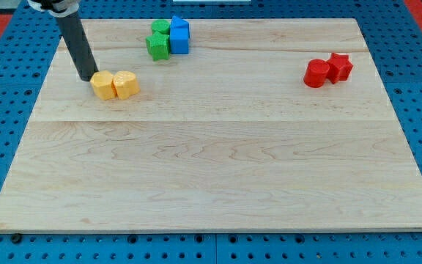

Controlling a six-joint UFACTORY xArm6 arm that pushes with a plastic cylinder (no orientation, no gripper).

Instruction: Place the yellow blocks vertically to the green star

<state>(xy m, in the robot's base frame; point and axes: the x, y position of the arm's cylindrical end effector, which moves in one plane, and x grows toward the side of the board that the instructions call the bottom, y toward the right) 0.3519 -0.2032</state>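
Yellow blocks, two in number (103, 85) (126, 84), sit touching side by side at the far left of the wooden desk (211, 176), with my tip (91, 78) touching the left one's far-left edge; no jaws are fitted. Green star (157, 45) lies further back, to their right, beside a second green block (160, 28) and two blue blocks (179, 37). Two red blocks (327, 70) rest touching at the far right.

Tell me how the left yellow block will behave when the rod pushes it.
With my tip at its left edge, the left yellow block probably slides rather than rolls: it looks squat and faceted. It touches the right yellow block, so both likely move together, perhaps pivoting.
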